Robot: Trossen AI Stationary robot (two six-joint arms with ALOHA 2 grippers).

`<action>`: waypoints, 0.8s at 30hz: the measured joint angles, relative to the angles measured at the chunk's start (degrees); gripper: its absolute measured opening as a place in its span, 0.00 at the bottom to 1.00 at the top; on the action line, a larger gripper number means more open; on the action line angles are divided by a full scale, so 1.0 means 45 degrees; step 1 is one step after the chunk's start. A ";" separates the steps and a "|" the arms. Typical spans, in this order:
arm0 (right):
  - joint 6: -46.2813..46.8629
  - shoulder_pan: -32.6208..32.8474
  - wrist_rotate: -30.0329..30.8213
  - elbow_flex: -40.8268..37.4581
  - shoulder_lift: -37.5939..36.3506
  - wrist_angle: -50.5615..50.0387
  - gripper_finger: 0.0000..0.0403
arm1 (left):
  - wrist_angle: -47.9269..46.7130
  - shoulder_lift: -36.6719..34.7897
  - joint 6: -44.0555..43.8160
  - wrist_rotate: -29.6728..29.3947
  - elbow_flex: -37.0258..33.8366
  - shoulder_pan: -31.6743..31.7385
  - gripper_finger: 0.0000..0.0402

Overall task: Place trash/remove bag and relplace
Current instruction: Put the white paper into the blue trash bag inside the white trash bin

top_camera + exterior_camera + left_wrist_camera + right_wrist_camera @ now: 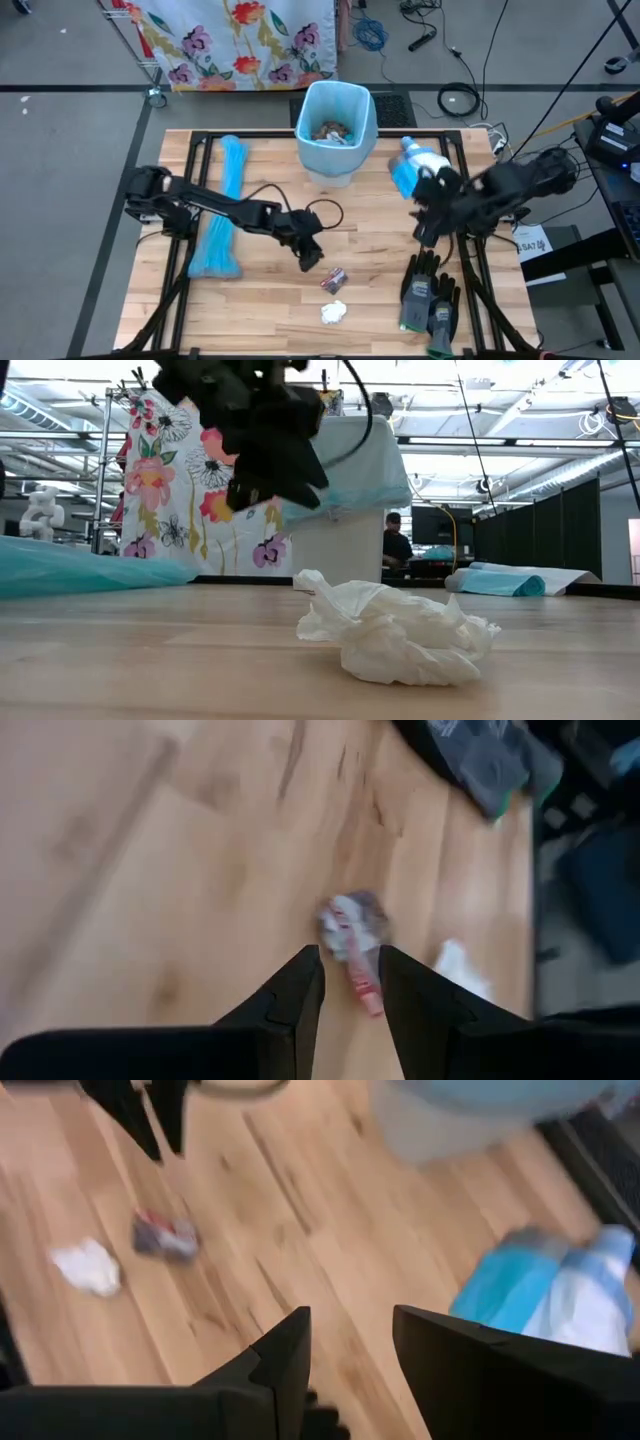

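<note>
High view: the left gripper (312,258) hangs near a small crumpled red-and-grey wrapper (334,279) and a white tissue wad (333,313) on the wooden table (270,300); the right gripper (428,225) hovers beside the blue-and-white packet (410,165).

Low view: the tissue wad (390,630) lies on bare wood.

Left wrist view: its fingers (290,1005) stand parted, empty, above the wrapper (352,925).

Right wrist view: its fingers (285,1355) are parted, holding nothing.

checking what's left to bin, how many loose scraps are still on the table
2: a red-and-grey wrapper just ahead of the left claw, and a white tissue wad nearer the front edge. Others may be hidden.
</note>
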 joint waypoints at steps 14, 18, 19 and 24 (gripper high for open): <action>0.3853 0.2701 0.0021 -0.5148 0.0005 0.3281 0.33 | 0.1048 0.2129 -0.6542 0.1929 0.0004 -0.0304 0.26; 0.4226 0.3026 0.0033 -0.5504 0.0000 0.3914 0.33 | 0.1172 0.2657 -0.7408 0.1956 0.0004 -0.0469 0.26; 0.4262 0.3088 0.0029 -0.5536 0.0000 0.3963 0.33 | 0.1231 0.2810 -0.7598 0.1973 0.0004 -0.0521 0.26; 0.4282 0.3309 0.0266 -0.5549 0.0000 0.4231 0.33 | 0.1485 0.3452 -0.7743 0.2173 0.0429 -0.0879 0.26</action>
